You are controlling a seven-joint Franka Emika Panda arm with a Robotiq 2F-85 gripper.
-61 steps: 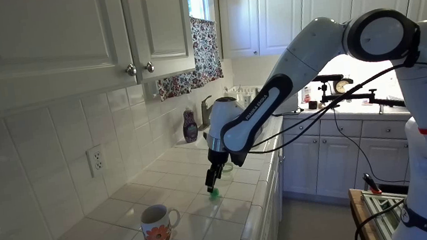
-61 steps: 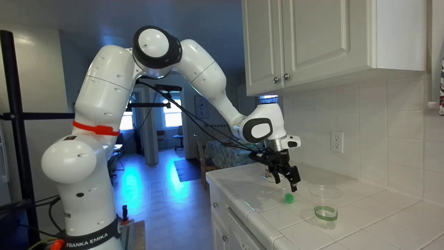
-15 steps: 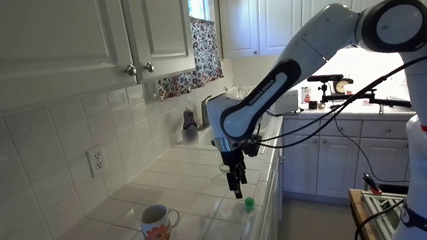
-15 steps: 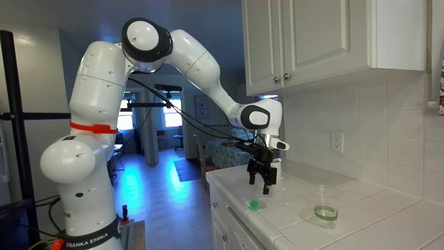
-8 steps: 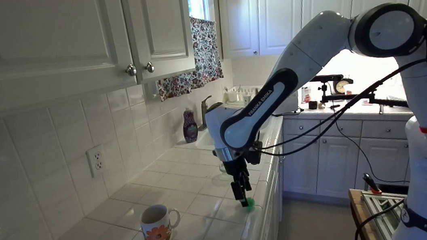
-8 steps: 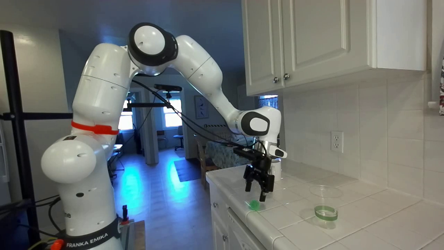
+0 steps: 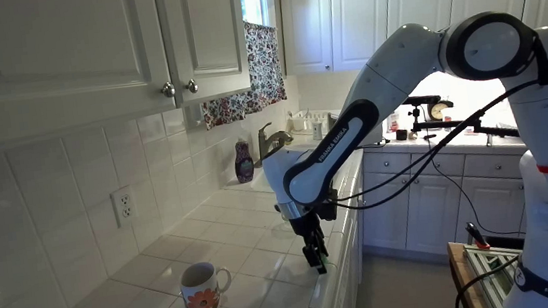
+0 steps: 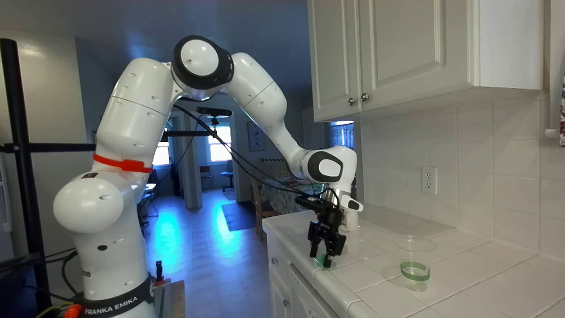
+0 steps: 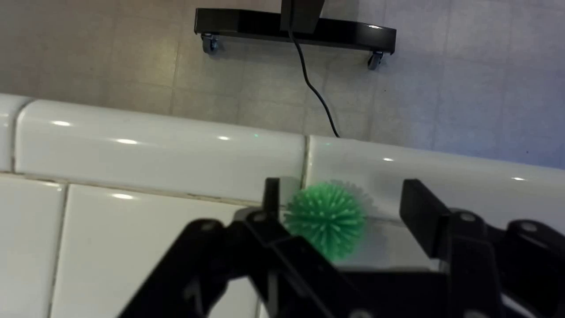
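Observation:
A green spiky ball [image 9: 326, 221] rests on the white tiled counter [image 9: 145, 234], by its rounded front edge. My gripper [image 9: 342, 198] points down over it with its jaws open, a finger on either side of the ball. In the wrist view the ball lies close to the left finger [image 9: 271, 194]; whether they touch I cannot tell. A clear gap separates the ball from the right finger [image 9: 421, 216]. In both exterior views the fingertips are down near the counter surface, and the black fingers mostly cover the ball [image 8: 319, 261].
A clear cup with a green band [image 8: 415, 271] stands on the counter. A white mug with an orange flower [image 7: 202, 300] stands nearer the wall. Farther along are a purple bottle [image 7: 244, 163] and a faucet [image 7: 263, 145]. Wall cabinets [image 8: 410, 53] overhang the counter.
Over the last second my gripper has come down around the ball, and its jaws have narrowed somewhat. Compared with the oldest frames, the ball lies closer to the counter's front edge.

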